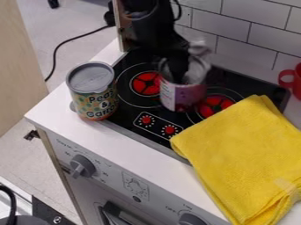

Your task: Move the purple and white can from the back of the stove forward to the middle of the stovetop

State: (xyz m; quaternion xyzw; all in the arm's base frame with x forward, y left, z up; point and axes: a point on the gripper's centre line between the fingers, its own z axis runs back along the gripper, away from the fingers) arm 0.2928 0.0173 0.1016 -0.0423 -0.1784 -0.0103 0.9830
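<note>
Pink-labelled can: located just above the centre of the frame, over the black cooktop, between the two red burner discs. The lid faced upward.
Can contents: the lower end of the gripper was at the grey lid; any contents were hidden or blurred.
Pincer state: released or clenched could not be determined from the view.
Arm: descended from the top edge to the can.
Patterned can: upright at left of centre, on the white counter edge beside the cooktop. A grey top closed it; contents were hidden.
Red mug: cut off by the right edge, handle toward the cooktop; its interior could not be seen.
Yellow cloth: folded, lower right, overlapping the cooktop's right part and the counter.
Stove front: lower left to bottom centre, with grey knobs.
Wall: white tiles, upper right.
</note>
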